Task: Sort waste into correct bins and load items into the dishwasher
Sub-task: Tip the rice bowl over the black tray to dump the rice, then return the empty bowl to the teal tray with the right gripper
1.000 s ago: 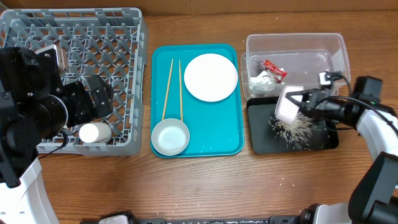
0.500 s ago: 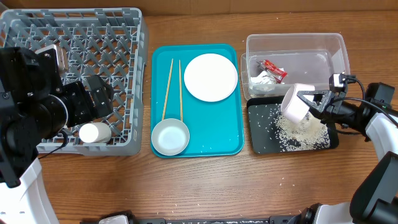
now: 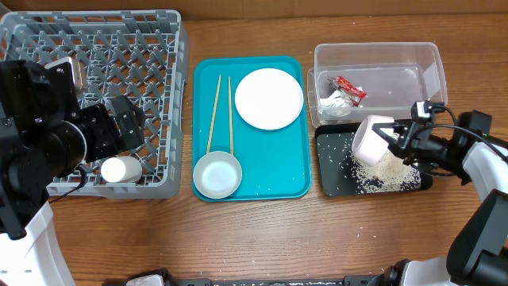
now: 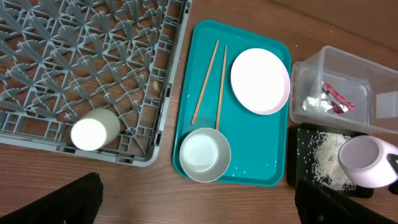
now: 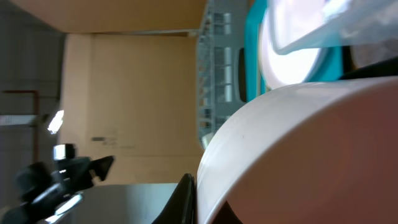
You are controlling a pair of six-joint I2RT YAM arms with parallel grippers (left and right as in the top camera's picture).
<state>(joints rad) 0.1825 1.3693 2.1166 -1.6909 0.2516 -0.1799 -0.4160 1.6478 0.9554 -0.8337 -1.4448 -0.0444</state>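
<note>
**Pink bowl tipped over the black tray**

The right pincer [image 3: 399,143] is squeezed tight on the small pink bowl [image 3: 371,140]. It holds the bowl by its rim. The bowl is tipped on its side, with its open mouth facing back toward the pincer. In the right wrist view the bowl [image 5: 298,155] fills the lower right of the picture.

Right under this pincer sits the black tray [image 3: 329,176]. White rice [image 3: 379,171] lies in a heap on the tray, below the bowl, and more grains are spread around it. Just past the pincer, on the far side, is the clear tub [image 3: 429,59]. The red wrapper [image 3: 348,87] and the white paper scrap [image 3: 335,102] lie inside it, touching each other.

Off to the left of the right pincer is the teal tray [image 3: 295,181]. On it are the round plate [image 3: 269,98], the two chopsticks [image 3: 231,111] side by side, and the grey-blue bowl [image 3: 217,175]. The ends of the chopsticks reach the bowl.

The left pincer [image 3: 121,125] hangs over the grey dish rack [image 3: 159,48]. Its fingers are spread wide and hold nothing. The white cup [image 3: 121,169] lies on its side in the rack. It is close to this pincer, on the side nearer the robot, by the rack's low wall.
</note>
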